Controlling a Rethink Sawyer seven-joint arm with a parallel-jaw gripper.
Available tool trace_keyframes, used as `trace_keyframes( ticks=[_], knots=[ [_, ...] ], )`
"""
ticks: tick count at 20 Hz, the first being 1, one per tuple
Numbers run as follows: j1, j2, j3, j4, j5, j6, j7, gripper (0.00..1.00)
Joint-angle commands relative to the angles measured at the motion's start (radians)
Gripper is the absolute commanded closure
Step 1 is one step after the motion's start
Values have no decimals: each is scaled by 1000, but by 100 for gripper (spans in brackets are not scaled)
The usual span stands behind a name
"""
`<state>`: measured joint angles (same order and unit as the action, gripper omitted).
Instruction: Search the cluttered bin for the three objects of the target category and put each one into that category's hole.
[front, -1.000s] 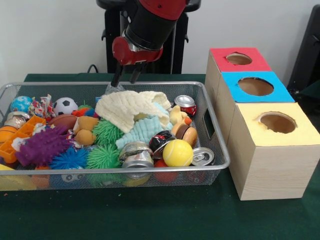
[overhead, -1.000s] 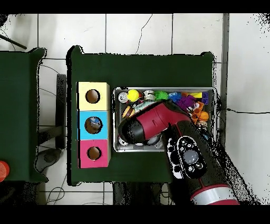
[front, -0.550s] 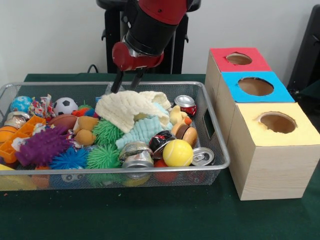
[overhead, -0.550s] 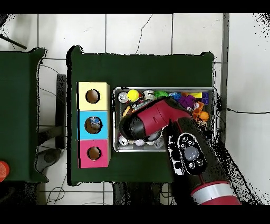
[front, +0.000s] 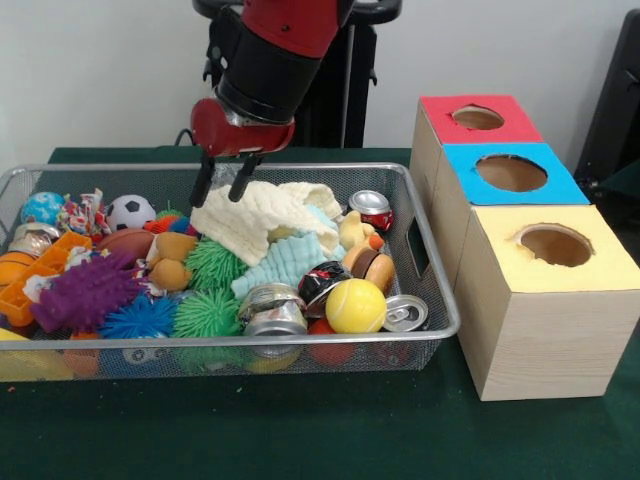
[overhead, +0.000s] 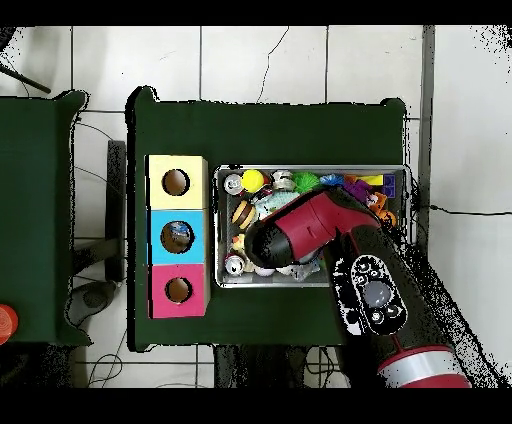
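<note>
I can read no text, label, brand or number on the crushed silver cans (front: 272, 310) or the wooden hole boxes (front: 545, 300).

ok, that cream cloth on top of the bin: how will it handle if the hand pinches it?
Probably floppy: the cloth drapes in folds over the toys, so it should sag and trail when lifted. Likely light. Its knit may snag the spiky balls beneath. The hand hangs open at its far edge.

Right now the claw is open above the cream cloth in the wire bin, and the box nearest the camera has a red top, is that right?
Not quite. In the front view the nearest box has a yellow top; red is farthest. The rest holds: the claw is open above the cream cloth in the wire bin.
</note>
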<state>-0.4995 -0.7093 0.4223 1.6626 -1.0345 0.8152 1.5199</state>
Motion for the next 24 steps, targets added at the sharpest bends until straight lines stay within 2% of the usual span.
trace_keyframes(
  ticks=[1, 8, 13, 17, 24],
  knots=[
    [-33, 94, 10, -10, -124, -96, -218, 0],
    [-41, 107, -8, 52, -109, -110, -167, 0],
    [-22, 99, -26, 92, -105, -109, -122, 0],
    [-18, 48, -31, 153, -75, -97, -104, 0],
    [5, -86, -40, 268, 2, -21, -87, 0]
  ],
)
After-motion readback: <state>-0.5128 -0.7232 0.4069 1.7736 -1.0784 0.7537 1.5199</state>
